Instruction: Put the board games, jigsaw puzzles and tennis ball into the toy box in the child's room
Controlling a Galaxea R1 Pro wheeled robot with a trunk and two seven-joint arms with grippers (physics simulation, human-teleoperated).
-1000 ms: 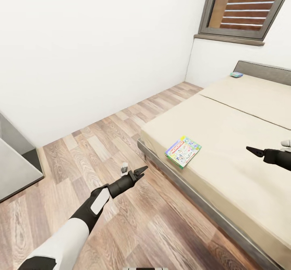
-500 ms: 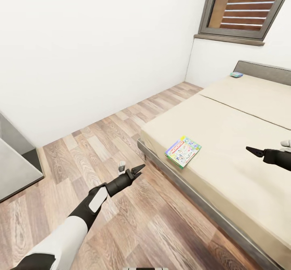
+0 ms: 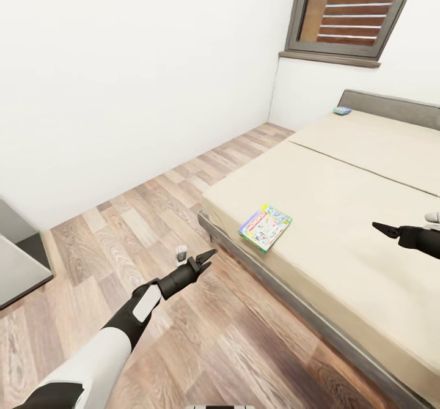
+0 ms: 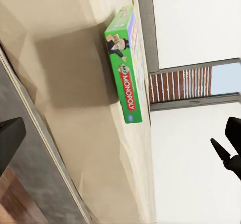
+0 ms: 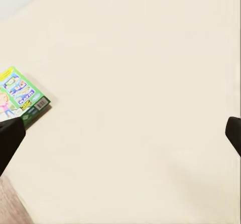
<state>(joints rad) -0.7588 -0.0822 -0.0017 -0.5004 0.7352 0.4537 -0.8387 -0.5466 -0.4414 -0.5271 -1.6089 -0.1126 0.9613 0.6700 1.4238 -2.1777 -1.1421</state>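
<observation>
A white-green board game [image 3: 265,227] lies flat near the corner of the bed [image 3: 342,213], close to the mattress edge. Its green side and printed cover face the left wrist view [image 4: 124,68], and one corner appears in the right wrist view [image 5: 22,96]. A small blue board game [image 3: 342,110] lies far off by the grey headboard [image 3: 391,106]. My left gripper [image 3: 209,258] hangs open over the wood floor, short of the bed's corner and apart from the game. My right gripper [image 3: 379,228] is open above the bare mattress, to the right of the game. Its dark fingers [image 5: 11,137] stand wide apart.
A small grey-white piece of my left arm shows at the gripper's wrist. A grey-topped unit [image 3: 15,262] juts in at the left edge. White walls close the far side, with a dark-framed window [image 3: 348,11] above the bed's head.
The whole picture has slid left, so the camera has moved; the bed and game sit further left in view. My left arm holds nearly the same pose. Both grippers stay open.
</observation>
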